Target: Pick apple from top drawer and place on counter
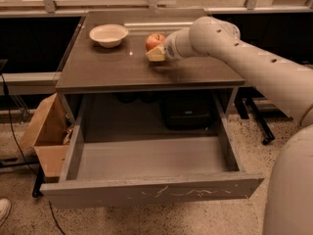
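The red-orange apple (154,40) is over the dark brown counter (117,67), right of its middle and toward the back. My gripper (153,49) reaches in from the right and is opening at the apple, with one pale finger (156,56) showing in front of and below it. I cannot tell whether the apple touches the counter. The grey top drawer (146,192) is pulled fully out below the counter, and its inside shows a dark case at the back.
A white bowl (108,35) stands on the counter's back left, left of the apple. A brown cardboard box (46,133) sits on the floor left of the drawer. A dark case (188,112) lies under the counter. A railing runs behind.
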Robot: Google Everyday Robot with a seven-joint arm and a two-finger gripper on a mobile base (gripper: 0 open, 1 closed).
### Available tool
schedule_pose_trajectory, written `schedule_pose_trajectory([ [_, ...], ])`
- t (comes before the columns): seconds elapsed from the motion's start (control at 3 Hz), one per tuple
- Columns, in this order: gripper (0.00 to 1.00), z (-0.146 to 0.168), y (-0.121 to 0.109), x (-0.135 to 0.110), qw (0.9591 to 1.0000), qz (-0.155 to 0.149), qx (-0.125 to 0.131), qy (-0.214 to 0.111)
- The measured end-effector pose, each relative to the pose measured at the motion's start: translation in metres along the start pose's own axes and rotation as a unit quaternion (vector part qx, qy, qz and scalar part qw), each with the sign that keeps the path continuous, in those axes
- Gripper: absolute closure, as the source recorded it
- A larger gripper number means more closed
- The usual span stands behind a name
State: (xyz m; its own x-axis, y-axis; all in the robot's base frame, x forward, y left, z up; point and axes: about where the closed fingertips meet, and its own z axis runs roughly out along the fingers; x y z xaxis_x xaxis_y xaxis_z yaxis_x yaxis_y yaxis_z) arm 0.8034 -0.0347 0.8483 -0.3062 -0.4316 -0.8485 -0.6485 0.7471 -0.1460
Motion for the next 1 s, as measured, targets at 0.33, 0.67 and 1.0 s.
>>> schedule_pose_trajectory([
  [0.33, 0.04, 0.0034, -0.0024, -0.0011, 0.9999, 0.009, -0.005, -0.003],
  [0.67, 0.00, 0.0066, -0.0022, -0.0009, 0.9999, 0.013, -0.009, -0.001],
  [1.0, 0.00, 0.0067, -0.0022, -0.0008, 0.9999, 0.013, -0.010, -0.001],
])
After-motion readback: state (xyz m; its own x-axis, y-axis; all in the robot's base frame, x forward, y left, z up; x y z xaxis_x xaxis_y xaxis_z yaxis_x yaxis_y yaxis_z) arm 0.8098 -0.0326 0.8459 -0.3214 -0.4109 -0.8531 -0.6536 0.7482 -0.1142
